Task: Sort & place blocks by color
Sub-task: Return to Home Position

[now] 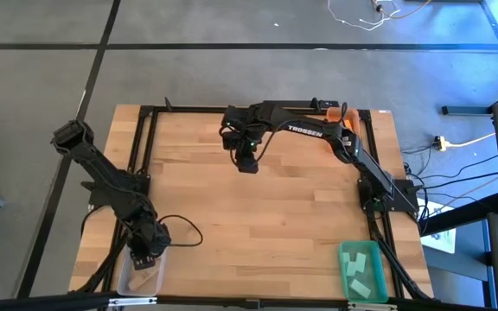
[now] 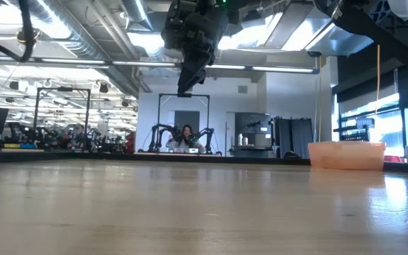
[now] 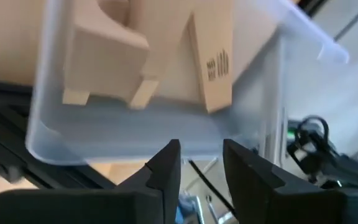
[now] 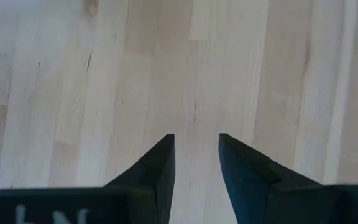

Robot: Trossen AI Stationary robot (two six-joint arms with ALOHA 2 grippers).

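Left tool (image 3: 201, 146) hung over the clear bin (image 1: 122, 281) at the tabletop's (image 1: 258, 225) near left corner — fingers narrowly parted, empty; pale wood blocks (image 3: 107, 37) lay inside. Teal blocks (image 1: 363, 275) lay in the green bin (image 1: 343, 259), near right. Farther off, right tool (image 4: 196, 140) hovered above the far middle, likewise narrow and empty — orange bin (image 2: 346, 154) at far right.

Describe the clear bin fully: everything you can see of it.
The clear bin is a rectangular tub of translucent, frosted-looking plastic with rounded corners and a flared rim. It sits flat and upright on the wooden table, at the table's lower left corner in the high view. Several pale wood blocks lie jumbled inside, one leaning on edge. The left end effector hangs over it, fingers slightly apart, empty.
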